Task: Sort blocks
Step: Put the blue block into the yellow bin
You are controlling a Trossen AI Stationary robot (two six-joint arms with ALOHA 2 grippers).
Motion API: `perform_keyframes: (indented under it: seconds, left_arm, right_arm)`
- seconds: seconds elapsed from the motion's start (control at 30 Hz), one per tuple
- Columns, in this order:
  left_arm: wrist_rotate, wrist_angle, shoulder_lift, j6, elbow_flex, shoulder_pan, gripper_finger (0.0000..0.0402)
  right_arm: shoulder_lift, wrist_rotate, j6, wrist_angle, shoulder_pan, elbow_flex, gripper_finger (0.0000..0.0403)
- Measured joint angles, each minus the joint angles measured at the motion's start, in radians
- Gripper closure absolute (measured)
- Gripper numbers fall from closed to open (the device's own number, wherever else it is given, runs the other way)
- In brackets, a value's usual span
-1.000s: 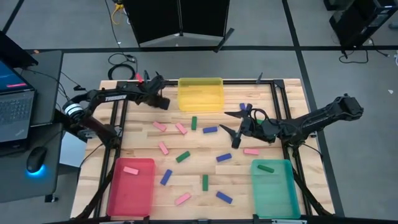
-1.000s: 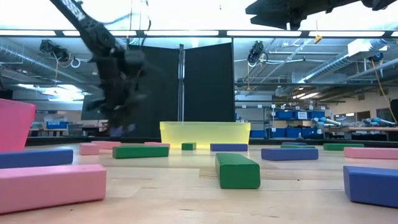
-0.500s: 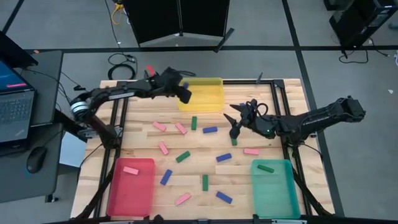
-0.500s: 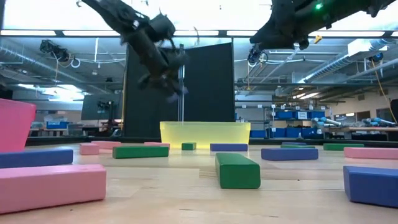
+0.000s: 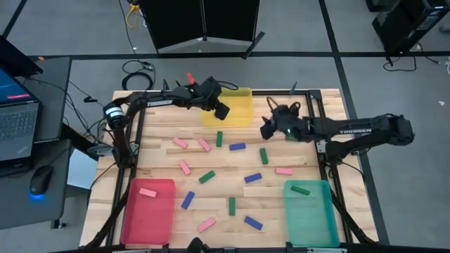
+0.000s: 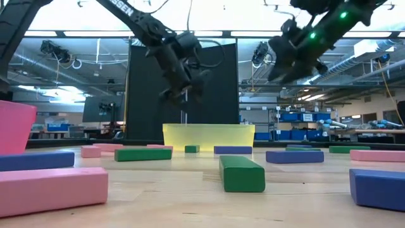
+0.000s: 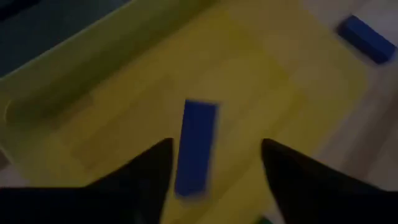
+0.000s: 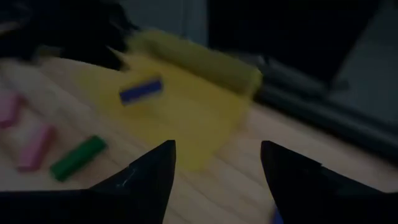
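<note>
Wooden slats make up the desk, seen from above with grey floor around it and a laptop at the far left edge. At lower left sits a red plastic tray holding one pink bar. Scattered across the middle of the desk lie small flat rectangular blocks in pink, dark blue and dark green. At upper centre-left, the left end effector hangs over the near corner of a yellow plastic tray; its fingers are spread apart and empty, and its wrist view shows a dark blue bar between them against the yellow tray floor, though whether it is resting or falling is unclear. Right of the yellow tray, the right end effector hovers above the desk with its fingers parted, gripping nothing. At lower right, a teal-green plastic tray contains one dark green bar.
</note>
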State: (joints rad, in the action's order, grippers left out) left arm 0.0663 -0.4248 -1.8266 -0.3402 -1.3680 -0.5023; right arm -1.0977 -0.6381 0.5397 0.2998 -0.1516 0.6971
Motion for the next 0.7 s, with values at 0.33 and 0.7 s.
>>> perform_keyframes:
  seconds: [0.33,0.7]
  left_arm:
    - [0.107,-0.009,0.263,0.041,0.079,0.103,0.0076]
    - [0.212,0.007,0.461,-0.075,0.277,0.348,0.0107]
  right_arm:
    - [-0.149,0.351,0.054,0.190,-0.312,0.023,0.0117]
    - [-0.463,0.456,-0.024,0.326,-0.423,0.160,0.0085]
